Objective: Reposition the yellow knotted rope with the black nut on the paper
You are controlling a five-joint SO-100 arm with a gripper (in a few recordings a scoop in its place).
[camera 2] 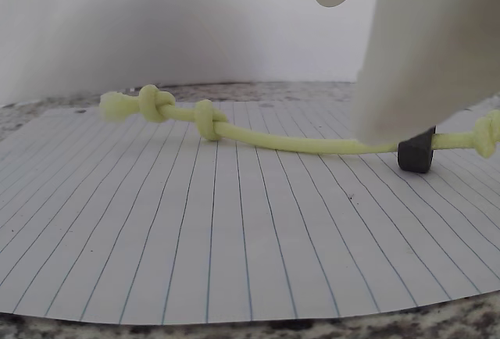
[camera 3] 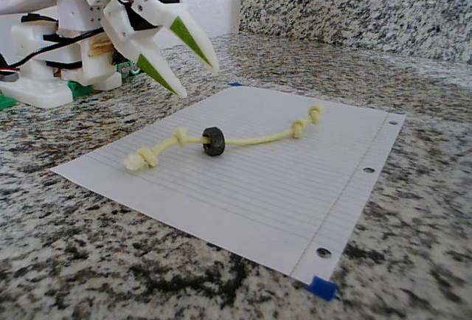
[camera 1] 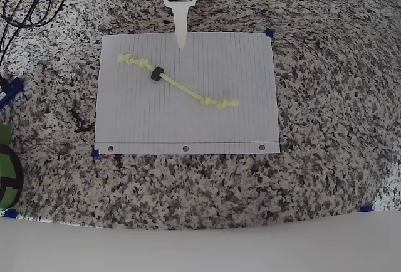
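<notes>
Yellow knotted rope (camera 3: 234, 141) lies diagonally across lined paper (camera 3: 280, 187), black nut (camera 3: 213, 141) threaded near one end. Cord likely soft, light, floppy; grip mid-span beside nut. Beyond, at paper's 12 o'clock in overhead view, gripper (camera 3: 193, 71) hovers spread, empty. Wrist view alone shows nut standing on edge.

The paper (camera 1: 188, 128) lies bare around the yellow knotted rope (camera 1: 188, 91); the gripper (camera 3: 193, 67), seemingly parted, hangs above its far edge.
</notes>
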